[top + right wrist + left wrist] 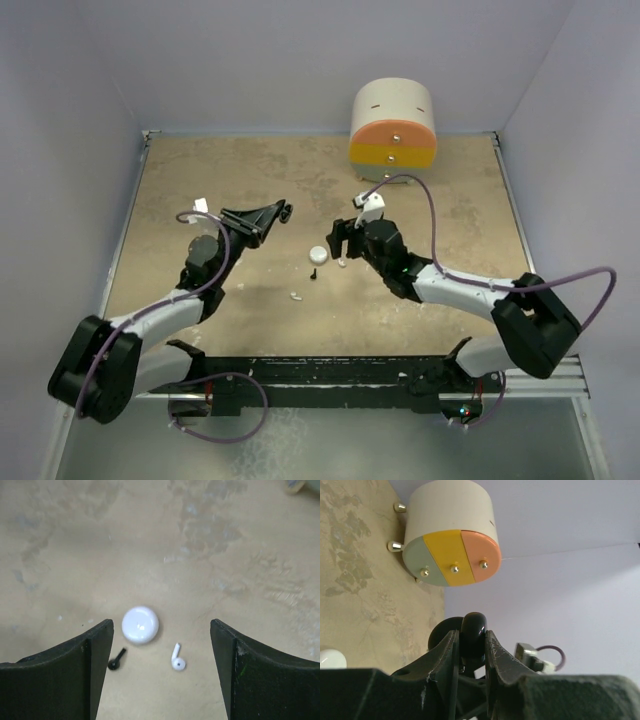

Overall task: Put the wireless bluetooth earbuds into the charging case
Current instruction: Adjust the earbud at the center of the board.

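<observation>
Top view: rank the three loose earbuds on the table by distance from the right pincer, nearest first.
1. White earbud, right beside the right pincer.
2. Black earbud, off to its left.
3. Second white earbud, farther left and closer to the arm bases.

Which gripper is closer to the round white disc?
Right. The right gripper hangs open close to the round white disc, which shows between its fingers; the left gripper sits farther off to its left, shut on a black piece.
</observation>
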Available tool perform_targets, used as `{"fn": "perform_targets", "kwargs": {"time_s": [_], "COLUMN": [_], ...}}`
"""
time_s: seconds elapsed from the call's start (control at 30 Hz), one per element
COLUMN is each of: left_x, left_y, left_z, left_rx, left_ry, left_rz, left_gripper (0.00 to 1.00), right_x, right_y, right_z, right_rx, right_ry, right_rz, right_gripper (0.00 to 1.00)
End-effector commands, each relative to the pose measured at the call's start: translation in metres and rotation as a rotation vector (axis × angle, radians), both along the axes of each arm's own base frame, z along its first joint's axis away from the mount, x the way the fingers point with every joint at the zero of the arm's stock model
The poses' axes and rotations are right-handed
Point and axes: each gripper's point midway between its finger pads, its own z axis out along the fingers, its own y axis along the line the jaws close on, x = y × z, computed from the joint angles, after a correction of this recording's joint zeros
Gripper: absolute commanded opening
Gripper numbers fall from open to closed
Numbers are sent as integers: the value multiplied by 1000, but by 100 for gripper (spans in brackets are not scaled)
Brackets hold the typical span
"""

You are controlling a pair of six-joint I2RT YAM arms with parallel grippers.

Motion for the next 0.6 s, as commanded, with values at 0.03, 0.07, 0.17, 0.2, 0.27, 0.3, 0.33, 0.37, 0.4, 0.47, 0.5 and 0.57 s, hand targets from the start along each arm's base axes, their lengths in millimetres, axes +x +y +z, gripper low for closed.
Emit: {"fn": "perform_targets", "kwargs": {"time_s": [0.03,0.07,0.17,0.2,0.27,0.3,0.33,0.37,0.4,0.47,0.5,0.57], "left_x": [-15,-17,-24,-25,-28,-30,-31,-31,-32,-33,-34,-35], "left_y": [17,20,27,30,33,34,34,35,35,35,35,35], "left_z": [-4,-7,-9,-9,-9,-9,-10,-9,-9,-9,-10,-10], "left_rx": [127,148,185,192,201,202,206,204,203,203,201,198], "left_ry": [0,11,21,23,26,25,27,25,25,24,25,23], "left_rz": [48,55,77,85,92,93,93,93,94,91,90,88], "left_gripper": [0,0,0,0,0,0,0,0,0,0,0,0], "right_x": [-13,-15,-25,-29,-37,-43,-48,-53,-57,-65,-68,-72], "right_y": [10,13,27,32,43,50,55,60,65,74,76,79], "right_z": [-28,-32,-45,-49,-58,-65,-69,-72,-74,-77,-80,-86], "right_rx": [-66,-76,-103,-115,-135,-154,-164,-168,-170,-162,-159,-153], "right_ry": [90,100,131,143,168,183,196,206,215,232,249,279], "right_rz": [-33,-26,-6,1,7,11,14,18,22,32,30,18], "right_gripper": [79,79,79,78,78,78,78,77,77,76,74,71]}}
